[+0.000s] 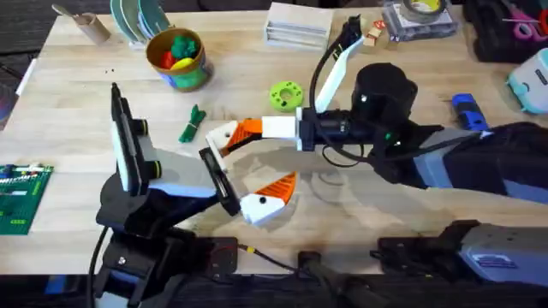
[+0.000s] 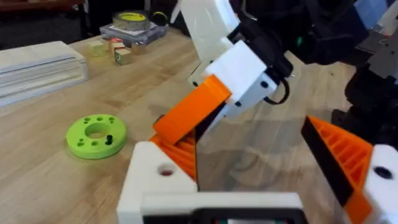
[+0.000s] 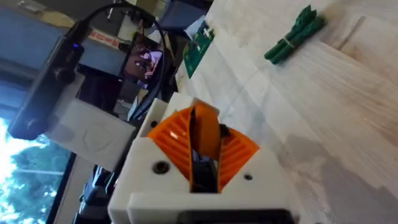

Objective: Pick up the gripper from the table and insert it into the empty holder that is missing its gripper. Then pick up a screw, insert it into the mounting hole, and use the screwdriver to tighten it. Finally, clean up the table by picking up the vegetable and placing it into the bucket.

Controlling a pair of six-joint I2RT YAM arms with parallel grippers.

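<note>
The right jaws (image 1: 229, 137), clamped on the orange gripper (image 2: 189, 112), angle its long axis down toward the empty white holder (image 2: 149, 177) on the left arm's open jaws (image 1: 250, 201), just above it over the bench (image 1: 77, 85).

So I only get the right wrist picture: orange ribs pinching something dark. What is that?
Observer: An orange wedge. The right pincer holds it at the left pincer's white holder.
Operator: Is that left pincer open?
Observer: Yes, the left pincer is wide open, its fingers far apart.
Operator: I see a green vegetable. Where's its bucket?
Observer: The bucket stands farther back on the table than the vegetable, with toy food inside.
</note>
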